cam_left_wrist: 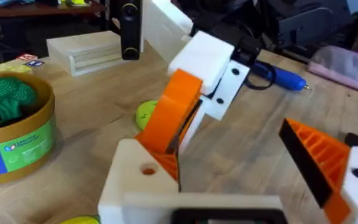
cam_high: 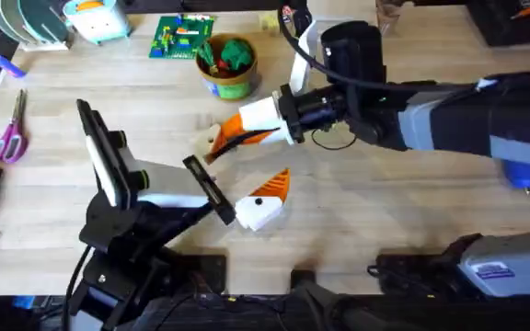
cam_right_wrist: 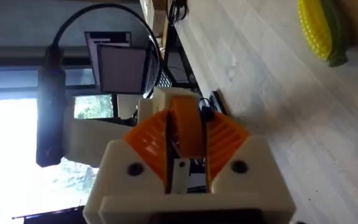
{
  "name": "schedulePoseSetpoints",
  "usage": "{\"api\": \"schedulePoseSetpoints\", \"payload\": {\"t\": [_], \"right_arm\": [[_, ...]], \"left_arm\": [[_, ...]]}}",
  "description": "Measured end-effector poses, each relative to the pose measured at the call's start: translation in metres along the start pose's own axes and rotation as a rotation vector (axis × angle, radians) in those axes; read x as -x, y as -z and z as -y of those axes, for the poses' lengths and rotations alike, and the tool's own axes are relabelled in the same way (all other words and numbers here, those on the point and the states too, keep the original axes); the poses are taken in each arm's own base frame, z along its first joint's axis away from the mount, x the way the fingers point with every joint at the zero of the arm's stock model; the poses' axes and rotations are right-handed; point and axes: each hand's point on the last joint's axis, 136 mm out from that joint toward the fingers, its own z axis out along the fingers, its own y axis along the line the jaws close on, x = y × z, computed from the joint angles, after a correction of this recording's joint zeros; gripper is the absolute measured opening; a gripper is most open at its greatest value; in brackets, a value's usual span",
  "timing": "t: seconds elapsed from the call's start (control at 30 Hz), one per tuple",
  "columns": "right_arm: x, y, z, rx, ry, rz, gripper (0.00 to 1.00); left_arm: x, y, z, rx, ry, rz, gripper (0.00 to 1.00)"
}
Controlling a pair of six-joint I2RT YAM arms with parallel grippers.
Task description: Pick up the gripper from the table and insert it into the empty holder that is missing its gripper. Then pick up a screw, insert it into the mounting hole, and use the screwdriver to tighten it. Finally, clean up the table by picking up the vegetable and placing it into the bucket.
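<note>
Overhead, the right gripper (cam_high: 233,138) reaches in from the right to mid-desk (cam_high: 385,211), its jaws closed on the gripper (cam_high: 221,145), while the left gripper (cam_high: 265,198) lies nearer, one white holder (cam_high: 259,213) beside an orange pad. The bucket (cam_high: 227,66) stands at the far side and the screwdriver (cam_high: 521,173) shows at the right edge. The left wrist view shows its own jaws wide, one holder (cam_left_wrist: 143,174) without its screw. The right wrist view adds the vegetable (cam_right_wrist: 321,30) on the desk, and the wedge (cam_right_wrist: 187,127) clamped between ribbed pads.
</note>
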Motion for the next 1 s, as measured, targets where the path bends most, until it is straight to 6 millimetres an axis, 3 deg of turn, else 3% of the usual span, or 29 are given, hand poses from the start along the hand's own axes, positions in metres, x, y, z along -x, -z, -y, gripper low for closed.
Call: {"api": "schedulePoseSetpoints", "payload": {"t": [0.63, 0.8, 1.0], "right_arm": [[0.001, 0.002, -0.005, 0.048, 0.04, -0.017, 0.435], [0.003, 0.003, -0.007, 0.054, 0.053, -0.01, 0.513], [0.006, 0.006, -0.006, 0.052, 0.052, 0.0, 0.61]], "left_arm": [[0.0, 0.0, 0.006, -0.036, -0.025, -0.003, 0.993], [-0.003, 0.001, 0.024, -0.133, -0.025, -0.016, 0.993], [-0.004, 0.001, 0.029, -0.163, -0.024, -0.021, 0.993]]}}
